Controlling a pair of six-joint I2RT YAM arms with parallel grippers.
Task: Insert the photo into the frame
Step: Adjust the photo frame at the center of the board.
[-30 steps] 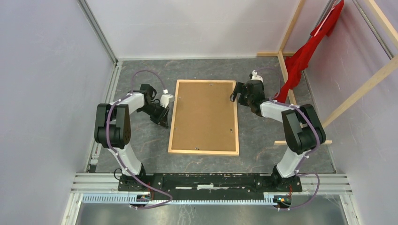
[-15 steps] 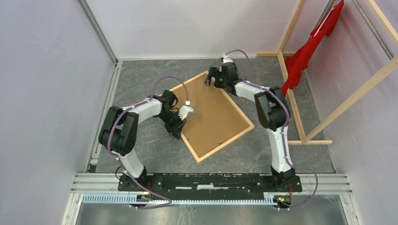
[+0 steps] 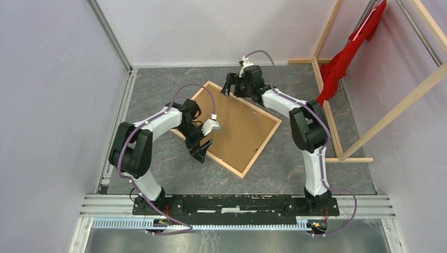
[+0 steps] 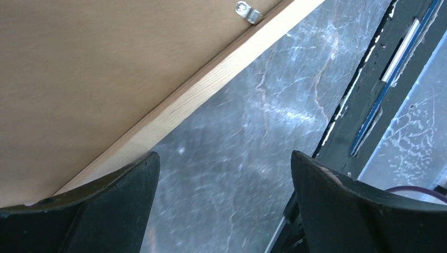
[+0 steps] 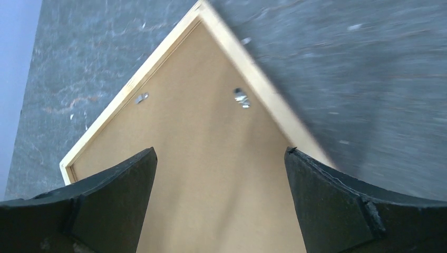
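Grey counter (image 3: 158, 95): frame (image 3: 262, 149), face-down, askew at centre, brown backing (image 3: 237, 126) upward, presumably for loading. Left pincer (image 3: 203, 150) agape over its near-left edge; right pincer (image 3: 232, 87) agape above far corner. Photo not in view.

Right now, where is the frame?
Top view: the frame lies back-up and skewed on the table, left tool at its near-left edge, right tool over its far corner.
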